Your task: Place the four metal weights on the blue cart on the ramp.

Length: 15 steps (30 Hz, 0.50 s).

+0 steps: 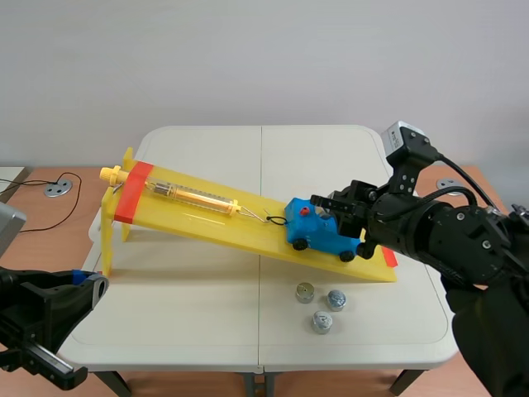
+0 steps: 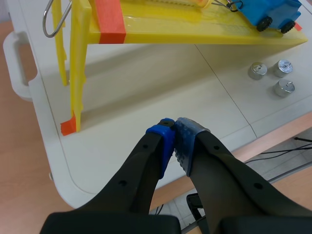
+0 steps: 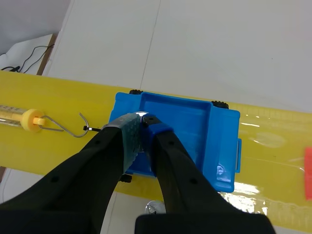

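Observation:
The blue cart (image 1: 322,236) stands low on the yellow ramp (image 1: 207,217), hooked to a spring scale (image 1: 194,197). My right gripper (image 3: 143,127) hangs over the cart's tray (image 3: 195,124), shut on a metal weight (image 3: 143,116) whose shiny top shows between the fingertips. In the scene view this gripper (image 1: 328,207) is right above the cart. Three metal weights (image 1: 305,291) (image 1: 335,299) (image 1: 321,322) stand on the table in front of the ramp's low end. My left gripper (image 2: 174,141) is shut on nothing near the table's front left corner, far from the weights (image 2: 257,70).
The ramp's raised end rests on yellow legs (image 2: 75,73) at the left. Orange tape (image 1: 132,192) crosses the ramp near its top. The white table's front edge (image 1: 248,360) lies just behind the left gripper (image 1: 89,283). A cable and a round socket (image 1: 56,189) sit on the side desk.

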Tool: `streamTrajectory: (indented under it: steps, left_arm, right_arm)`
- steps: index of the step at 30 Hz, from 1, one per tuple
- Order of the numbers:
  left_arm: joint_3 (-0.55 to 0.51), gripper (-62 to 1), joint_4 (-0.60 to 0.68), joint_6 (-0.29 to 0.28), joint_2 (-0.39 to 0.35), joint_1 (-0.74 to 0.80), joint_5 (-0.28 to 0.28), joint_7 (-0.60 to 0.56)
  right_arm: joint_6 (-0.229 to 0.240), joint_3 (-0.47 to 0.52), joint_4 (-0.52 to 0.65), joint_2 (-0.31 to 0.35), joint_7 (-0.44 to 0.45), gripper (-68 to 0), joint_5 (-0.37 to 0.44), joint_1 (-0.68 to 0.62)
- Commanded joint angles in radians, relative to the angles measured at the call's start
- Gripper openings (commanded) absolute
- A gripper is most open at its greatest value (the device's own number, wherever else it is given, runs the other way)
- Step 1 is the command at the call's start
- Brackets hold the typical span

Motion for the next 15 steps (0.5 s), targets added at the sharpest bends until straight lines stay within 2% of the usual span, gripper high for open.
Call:
streamTrajectory:
  steps: [1,15]
  left_arm:
    - [-0.001,-58.2,0.055,-0.017,0.002,-0.008,-0.074,-0.107]
    - [-0.001,-58.2,0.055,-0.017,0.002,-0.008,-0.074,-0.103]
  right_arm:
    - [0.011,0.001,0.09,-0.001,0.151,-66.9,0.053,0.112]
    - [0.003,0.002,-0.053,-0.031,0.182,-66.9,0.042,0.192]
